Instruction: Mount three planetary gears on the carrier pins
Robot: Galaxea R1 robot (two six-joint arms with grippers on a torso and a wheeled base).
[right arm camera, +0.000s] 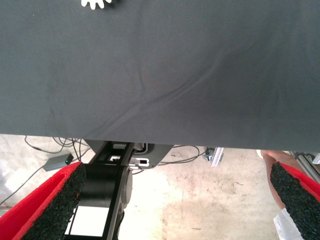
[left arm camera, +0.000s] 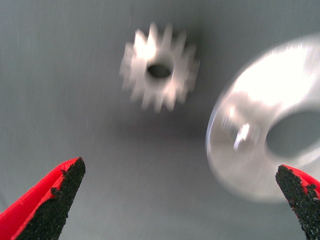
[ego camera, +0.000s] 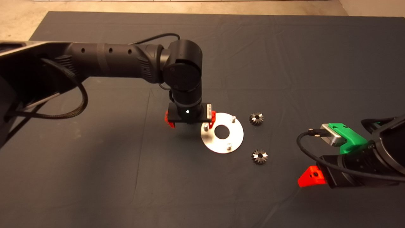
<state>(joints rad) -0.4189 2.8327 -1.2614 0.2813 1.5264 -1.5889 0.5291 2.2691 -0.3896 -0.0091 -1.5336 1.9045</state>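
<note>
A flat silver disc lies mid-mat, and three carrier pins stand bare on it. Two planetary gears rest on the mat right of the disc. A third gear lies flat just left of the disc, beside a pin; the left wrist hides it in the head view. My left gripper hovers open above that gear, holding nothing. My right gripper waits open at the lower right edge, with one red finger showing.
The dark mat covers the table, with creases across it. In the right wrist view the mat edge gives onto a concrete floor with a black machine base and cables. A gear's rim shows there too.
</note>
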